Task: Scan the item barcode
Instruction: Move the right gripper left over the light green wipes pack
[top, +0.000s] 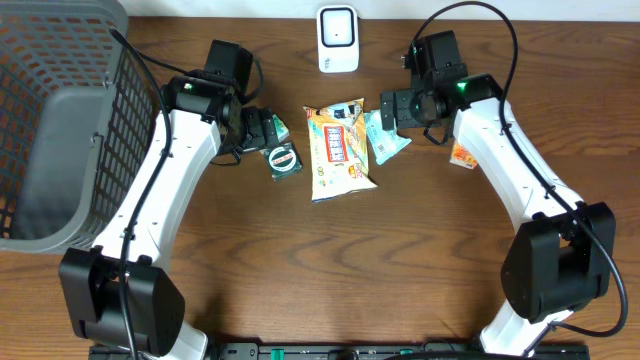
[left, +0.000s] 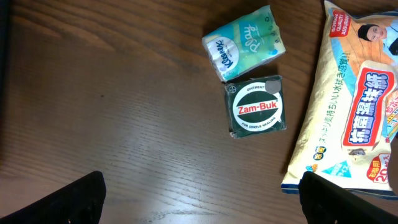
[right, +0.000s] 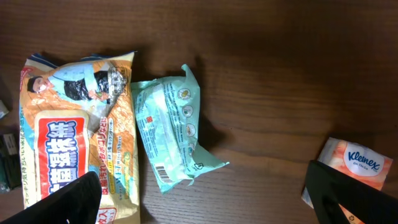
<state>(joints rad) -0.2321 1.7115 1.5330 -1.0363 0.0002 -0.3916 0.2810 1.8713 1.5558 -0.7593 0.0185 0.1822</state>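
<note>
Bright, even overhead; dimmer at both wrists. Soft shadow beside the crinkled pale-green plastic packet (right: 168, 127), faint sheen on the dark wooden tabletop (left: 124, 124).

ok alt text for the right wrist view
A pale green packet lies barcode-up on the wooden table, beside a large orange pack at left. An orange tissue pack sits at lower right; the fingertips of the open end effector show in the bottom corners.

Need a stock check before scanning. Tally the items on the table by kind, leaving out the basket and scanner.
Tissue packs: 2 (green pack, orange pack)
Ointment box: 1
Large wipes pack: 1
Teal pouch: 1
Total: 5
</note>
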